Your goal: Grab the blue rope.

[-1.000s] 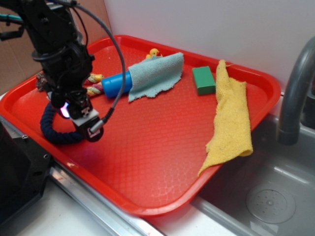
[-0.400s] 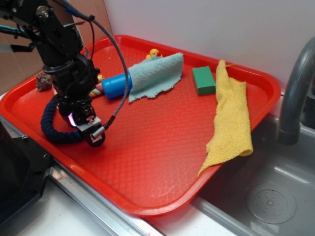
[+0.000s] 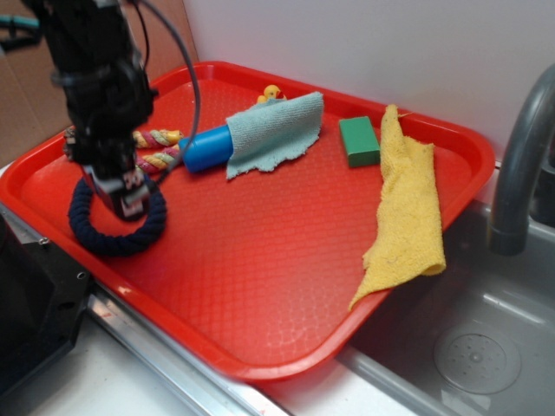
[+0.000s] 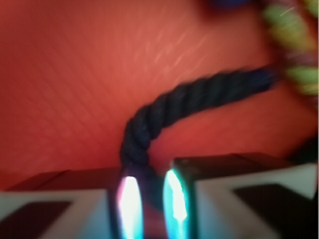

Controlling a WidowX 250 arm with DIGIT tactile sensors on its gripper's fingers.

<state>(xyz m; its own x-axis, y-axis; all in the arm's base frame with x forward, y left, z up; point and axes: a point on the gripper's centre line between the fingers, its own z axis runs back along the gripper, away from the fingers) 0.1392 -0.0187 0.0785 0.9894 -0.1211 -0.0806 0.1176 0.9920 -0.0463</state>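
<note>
The red tray [image 3: 286, 260] lies under the gripper [image 3: 121, 192], which stands low over its near left part. The blue rope [image 3: 117, 238] curls around and below the gripper, and in the wrist view the blue rope [image 4: 174, 107] runs into the narrow gap between the fingers [image 4: 130, 201]. The jaws are still closing, so the grasp is not yet made; lifting remains. The multicoloured rope [image 3: 156, 149] sits just behind.
</note>
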